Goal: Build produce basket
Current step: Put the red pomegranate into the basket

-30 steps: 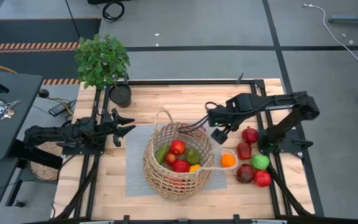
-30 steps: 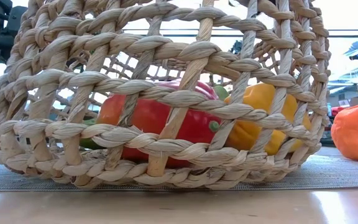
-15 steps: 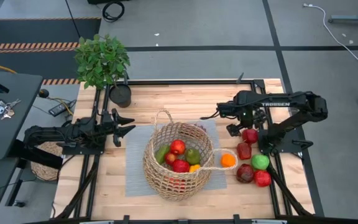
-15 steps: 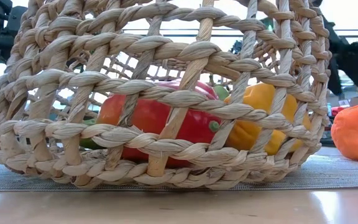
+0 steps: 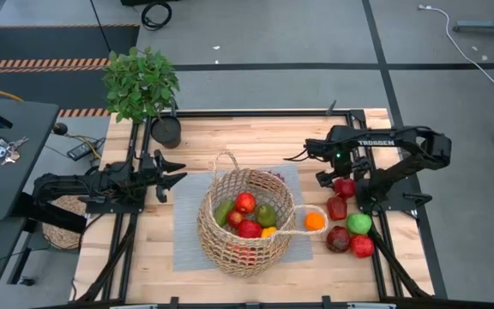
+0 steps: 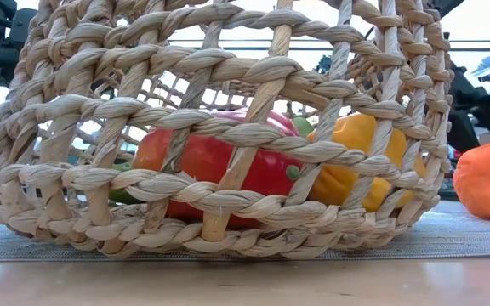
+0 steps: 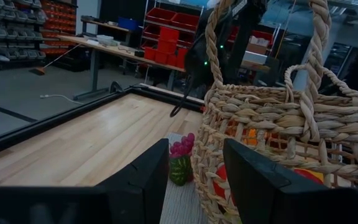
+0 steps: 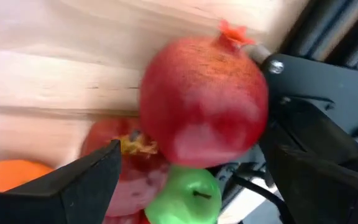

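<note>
Tan wicker, the basket (image 5: 245,221) sits mid-table on its mat, already holding several fruits. My left gripper (image 5: 168,172) waits beside it, fingers spread. To the right, my right gripper (image 5: 328,178) hovers over a pomegranate (image 8: 204,102), fingers spread wide and straddling it; this arm is clearly nearer.

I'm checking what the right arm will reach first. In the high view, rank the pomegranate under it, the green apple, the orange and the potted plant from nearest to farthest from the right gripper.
1. Pomegranate: right beneath the right gripper.
2. Orange and green apple: nearer the front edge; too close to call.
3. Potted plant: far left corner.
</note>
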Controlling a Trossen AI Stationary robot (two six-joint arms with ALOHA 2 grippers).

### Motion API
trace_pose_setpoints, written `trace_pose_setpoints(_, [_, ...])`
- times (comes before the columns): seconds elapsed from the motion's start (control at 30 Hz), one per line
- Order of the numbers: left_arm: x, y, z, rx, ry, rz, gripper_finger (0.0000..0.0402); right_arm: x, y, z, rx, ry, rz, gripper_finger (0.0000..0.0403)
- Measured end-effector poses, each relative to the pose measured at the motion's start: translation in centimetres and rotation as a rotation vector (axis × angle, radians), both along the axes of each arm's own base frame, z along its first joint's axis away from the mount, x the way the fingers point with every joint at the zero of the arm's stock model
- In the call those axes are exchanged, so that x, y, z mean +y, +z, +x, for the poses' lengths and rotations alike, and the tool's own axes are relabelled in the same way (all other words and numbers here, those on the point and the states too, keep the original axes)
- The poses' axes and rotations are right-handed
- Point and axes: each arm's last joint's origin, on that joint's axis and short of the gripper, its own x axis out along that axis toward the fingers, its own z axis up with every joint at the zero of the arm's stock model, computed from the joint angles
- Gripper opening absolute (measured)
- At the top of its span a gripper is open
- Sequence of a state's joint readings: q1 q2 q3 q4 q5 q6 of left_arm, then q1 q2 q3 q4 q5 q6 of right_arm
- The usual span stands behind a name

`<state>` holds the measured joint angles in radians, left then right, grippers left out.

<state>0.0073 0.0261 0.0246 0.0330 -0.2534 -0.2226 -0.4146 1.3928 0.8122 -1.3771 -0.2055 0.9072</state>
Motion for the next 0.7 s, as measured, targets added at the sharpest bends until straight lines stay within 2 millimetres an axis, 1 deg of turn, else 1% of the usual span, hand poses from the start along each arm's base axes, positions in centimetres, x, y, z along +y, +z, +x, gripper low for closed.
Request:
trace_pose_setpoints(0.17, [0.0,0.0,0.0,0.000,0.000,0.000,0.0160,-0.5,-0.8,0.2,0.059,0.014,0.010,0.0397])
trace_pose_setpoints(0.37, [0.0,0.0,0.0,0.000,0.000,0.000,0.0160,-0.8,-2.5,1.2,0.125,0.064,0.070,0.0396])
trace_pose_setpoints(0.5, [0.0,0.0,0.0,0.000,0.000,0.000,0.0160,-1.0,-3.5,2.6,0.070,0.139,0.099,0.0396])
trace_pose_setpoints(0.7, [0.0,0.0,0.0,0.000,-0.001,0.000,0.0160,-1.7,-3.7,4.4,0.037,0.190,0.101,0.0396])
